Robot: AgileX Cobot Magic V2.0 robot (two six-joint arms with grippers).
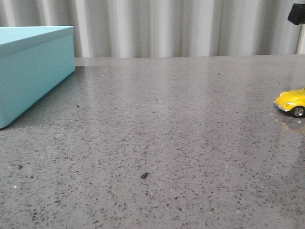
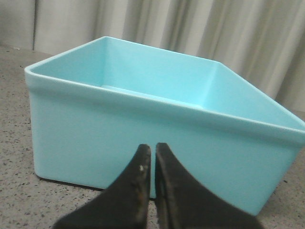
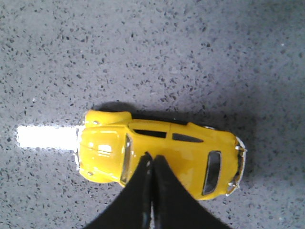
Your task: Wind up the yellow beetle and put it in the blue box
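Note:
The yellow beetle stands on its wheels at the table's right edge, partly cut off by the front view. In the right wrist view it lies right below my right gripper, whose black fingers are pressed together and empty, above the car's roof. The blue box stands open at the far left. In the left wrist view the box fills the frame, and my left gripper is shut and empty just in front of its near wall. Only a part of my right gripper shows in the front view.
A small dark speck lies on the grey speckled table near the front middle. A pleated curtain hangs behind the table. A black part of my right gripper shows at the far right.

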